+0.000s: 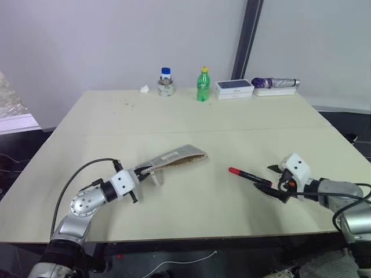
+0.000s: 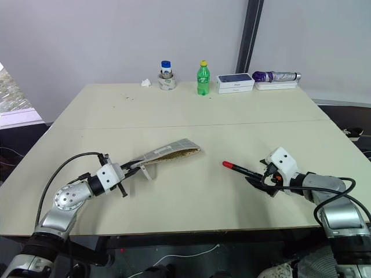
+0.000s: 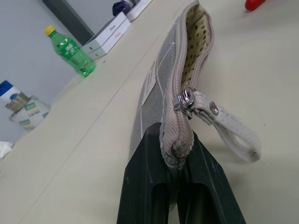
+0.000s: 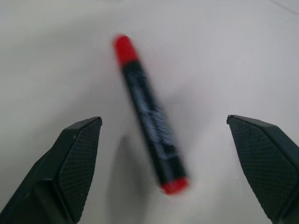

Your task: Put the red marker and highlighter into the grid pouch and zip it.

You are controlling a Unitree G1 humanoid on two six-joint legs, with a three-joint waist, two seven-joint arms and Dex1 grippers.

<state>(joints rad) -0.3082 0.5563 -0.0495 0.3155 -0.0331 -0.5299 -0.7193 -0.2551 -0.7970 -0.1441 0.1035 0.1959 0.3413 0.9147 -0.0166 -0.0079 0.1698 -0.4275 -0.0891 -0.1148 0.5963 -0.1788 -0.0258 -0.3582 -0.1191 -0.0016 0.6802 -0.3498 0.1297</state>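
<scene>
The grid pouch [image 1: 177,157] lies left of the table's middle, its mouth unzipped and gaping toward the right. My left gripper [image 1: 141,170] is shut on the pouch's near end [image 3: 176,148], just behind the silver zipper pull [image 3: 183,99] and its white strap. The red marker [image 1: 249,175] lies flat on the table at the right, red cap pointing toward the pouch. My right gripper [image 1: 272,182] stands open right behind the marker's rear end, its fingers [image 4: 79,144] spread wide on either side of the marker [image 4: 149,109] without touching it. The highlighter is hidden from view.
Along the far edge of the table [image 1: 191,124] stand a small jar with a blue lid [image 1: 166,82], a green bottle [image 1: 202,84], white boxes [image 1: 234,88] and a purple-and-silver object [image 1: 275,83]. A crumpled bit of paper [image 1: 144,89] lies by the jar.
</scene>
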